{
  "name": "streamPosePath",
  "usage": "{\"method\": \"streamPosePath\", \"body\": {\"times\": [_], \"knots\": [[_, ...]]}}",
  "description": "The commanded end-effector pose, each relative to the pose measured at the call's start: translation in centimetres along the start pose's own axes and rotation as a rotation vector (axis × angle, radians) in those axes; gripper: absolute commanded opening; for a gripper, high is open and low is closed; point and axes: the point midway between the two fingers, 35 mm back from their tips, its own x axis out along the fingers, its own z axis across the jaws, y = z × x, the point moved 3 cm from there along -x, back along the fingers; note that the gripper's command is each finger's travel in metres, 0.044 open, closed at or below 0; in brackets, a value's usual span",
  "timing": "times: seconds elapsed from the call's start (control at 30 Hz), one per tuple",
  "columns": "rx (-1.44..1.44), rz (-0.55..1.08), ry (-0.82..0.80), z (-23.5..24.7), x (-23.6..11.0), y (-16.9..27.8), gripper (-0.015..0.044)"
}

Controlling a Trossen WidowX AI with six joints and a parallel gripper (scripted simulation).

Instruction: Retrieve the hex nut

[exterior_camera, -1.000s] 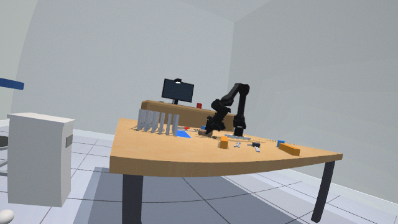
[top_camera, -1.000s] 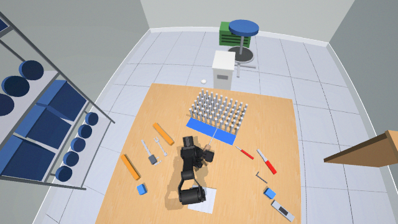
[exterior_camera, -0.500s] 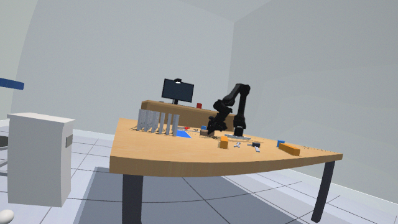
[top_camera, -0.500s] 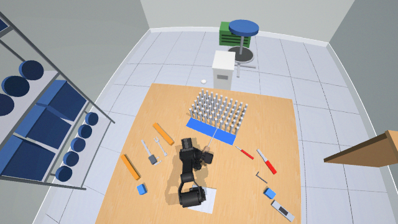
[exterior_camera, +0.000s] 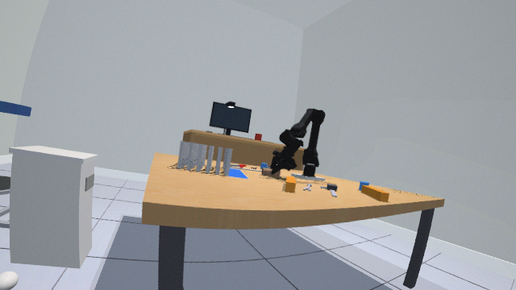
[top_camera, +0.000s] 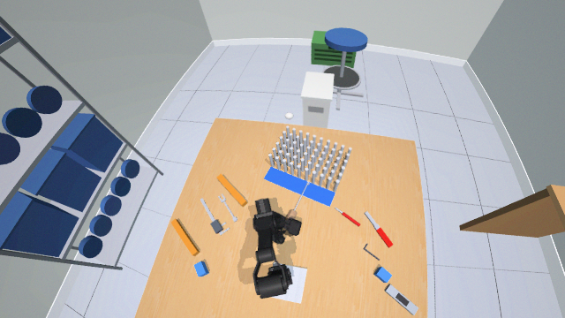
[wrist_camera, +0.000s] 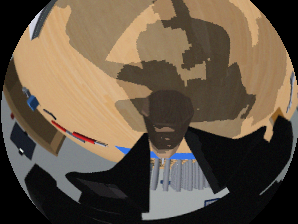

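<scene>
The gripper (top_camera: 292, 217) clamps a wooden-handled hook tool (top_camera: 301, 197), its thin rod crossing the blue taped strip (top_camera: 299, 185) into the spacers (top_camera: 310, 157). The nut is hidden among them. A sideways swing could topple a spacer.
</scene>
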Motion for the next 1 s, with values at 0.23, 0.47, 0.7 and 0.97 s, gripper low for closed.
{"method": "streamPosePath", "body": {"times": [0.23,0.47,0.7,0.97], "knots": [[0.001,0.003,-0.004,0.2,-0.5,0.2,0.0000],[0.001,0.004,-0.004,0.3,-0.9,0.6,0.0000],[0.001,0.004,-0.004,0.4,-1.3,1.0,0.0000],[0.001,0.005,-0.003,0.5,-1.7,1.2,0.0000]]}}
